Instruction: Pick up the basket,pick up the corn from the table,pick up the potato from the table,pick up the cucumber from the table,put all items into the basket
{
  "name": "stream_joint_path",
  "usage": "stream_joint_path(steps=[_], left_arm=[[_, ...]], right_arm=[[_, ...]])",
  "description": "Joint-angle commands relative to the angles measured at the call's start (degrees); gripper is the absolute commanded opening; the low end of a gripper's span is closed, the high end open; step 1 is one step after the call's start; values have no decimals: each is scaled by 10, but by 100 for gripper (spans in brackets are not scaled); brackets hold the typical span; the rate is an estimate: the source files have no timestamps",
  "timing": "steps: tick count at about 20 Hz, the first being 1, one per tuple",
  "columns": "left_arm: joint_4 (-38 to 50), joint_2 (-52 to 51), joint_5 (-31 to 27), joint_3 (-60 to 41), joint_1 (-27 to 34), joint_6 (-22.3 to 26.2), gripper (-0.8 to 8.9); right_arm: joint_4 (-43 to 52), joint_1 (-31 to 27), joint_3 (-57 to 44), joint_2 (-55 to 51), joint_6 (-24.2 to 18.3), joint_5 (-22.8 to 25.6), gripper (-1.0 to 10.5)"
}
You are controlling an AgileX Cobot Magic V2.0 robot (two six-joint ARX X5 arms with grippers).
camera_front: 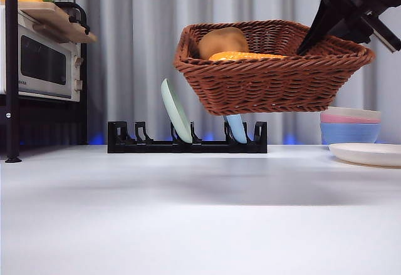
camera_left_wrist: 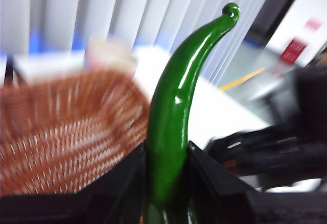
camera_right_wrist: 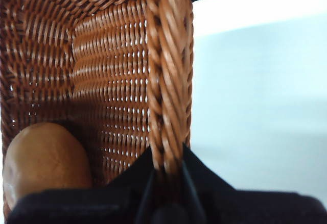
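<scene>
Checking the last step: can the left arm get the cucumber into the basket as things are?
Probably yes. The left gripper is shut on the cucumber, with the basket open beside it. The right gripper holds the basket by its rim in the air, and the potato and corn leave room.

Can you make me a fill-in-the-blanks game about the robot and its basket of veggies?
1. The right gripper holds the basket by its ____.
2. The left gripper is shut on the green ____.
3. Inside the basket, the corn lies beside the brown ____.
4. The basket hangs in the air above the ____.

Missing words: rim; cucumber; potato; table
</scene>
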Motion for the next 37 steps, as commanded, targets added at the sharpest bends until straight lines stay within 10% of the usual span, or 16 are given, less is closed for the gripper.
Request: stream_joint_path(steps=[1, 3, 7, 16, 23, 30, 34, 37], left_arm=[[24, 33, -2, -3, -1, -23, -3], [26, 50, -3, -3, -1, -23, 8], [11, 59, -1, -3, -1, -23, 469], [-38, 37, 2, 24, 18, -11, 470], [-237, -78, -71, 156, 24, 161, 470], [-290, -152, -118, 188, 24, 202, 470], [-318, -158, -135, 188, 24, 225, 470], [-338, -158, -141, 188, 24, 244, 467]], right_arm=[[12, 2, 2, -4, 10, -3, -15], [12, 2, 2, -4, 10, -3, -16], [12, 3, 2, -4, 10, -3, -15], [12, 5, 2, -3, 19, -5, -16], [12, 17, 2, 81, 34, -5, -16], [16, 45, 2, 221, 33, -3, -4], [18, 45, 6, 228, 33, -1, 499], [13, 40, 9, 185, 31, -3, 530]])
